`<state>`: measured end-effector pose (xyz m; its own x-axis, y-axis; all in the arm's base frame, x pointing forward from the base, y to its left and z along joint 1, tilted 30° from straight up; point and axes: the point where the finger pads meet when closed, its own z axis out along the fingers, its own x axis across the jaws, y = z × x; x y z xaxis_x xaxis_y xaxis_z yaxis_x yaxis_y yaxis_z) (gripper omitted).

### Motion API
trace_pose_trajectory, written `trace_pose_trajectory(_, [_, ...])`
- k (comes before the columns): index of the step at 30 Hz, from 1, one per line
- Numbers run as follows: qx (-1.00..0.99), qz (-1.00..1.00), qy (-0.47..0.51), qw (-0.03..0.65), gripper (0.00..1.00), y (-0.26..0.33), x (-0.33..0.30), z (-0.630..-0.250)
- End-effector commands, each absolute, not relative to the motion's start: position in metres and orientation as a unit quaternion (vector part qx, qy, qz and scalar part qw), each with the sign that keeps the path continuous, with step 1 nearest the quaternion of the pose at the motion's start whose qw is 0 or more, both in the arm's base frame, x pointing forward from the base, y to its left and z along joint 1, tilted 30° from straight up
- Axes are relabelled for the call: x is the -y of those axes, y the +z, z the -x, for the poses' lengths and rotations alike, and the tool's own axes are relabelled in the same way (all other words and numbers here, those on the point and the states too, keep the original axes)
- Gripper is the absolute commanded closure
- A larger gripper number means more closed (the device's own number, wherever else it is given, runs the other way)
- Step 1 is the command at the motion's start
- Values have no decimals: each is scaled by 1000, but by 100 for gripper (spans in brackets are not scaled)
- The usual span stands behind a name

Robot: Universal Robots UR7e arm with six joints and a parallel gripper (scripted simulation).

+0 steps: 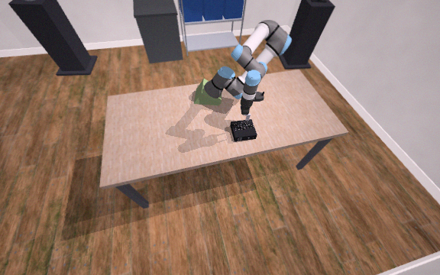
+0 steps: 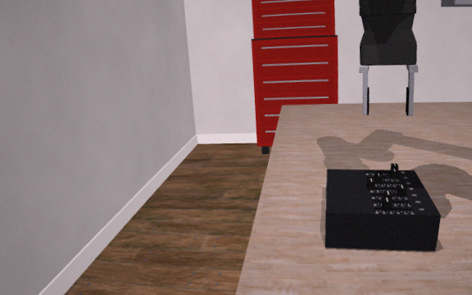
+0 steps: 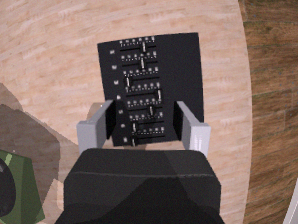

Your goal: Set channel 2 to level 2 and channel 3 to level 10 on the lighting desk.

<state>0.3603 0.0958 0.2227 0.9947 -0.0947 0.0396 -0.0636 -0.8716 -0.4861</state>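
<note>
Top: arm (image 1: 256, 42) is reaching over the bench (image 1: 143, 126), gripper (image 1: 246, 114) hanging just above the far edge of the desk (image 1: 244, 131), which is sitting near the bench's front right edge. Exterior: desk (image 2: 379, 211) is standing flat on the bench (image 2: 301, 254); gripper (image 2: 388, 108) is hovering above and behind it, fingers (image 2: 365, 92) spread wide, gripping nothing. Wrist: fingers are straddling the near end of the desk (image 3: 182, 63) from above, not touching; fader caps too small to read levels.

Lighting desk (image 1: 244, 131) on wooden table (image 1: 147, 126)
</note>
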Motion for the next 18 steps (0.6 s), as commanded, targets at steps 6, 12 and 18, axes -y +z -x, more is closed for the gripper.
trace_pose_trajectory(6, [38, 965, -60, 251, 0, 228, -91, -367])
trace_pose_trajectory(12, [43, 965, -61, 251, 0, 228, -90, -368])
trace_pose_trajectory(18, [43, 965, -61, 251, 0, 228, -90, -368])
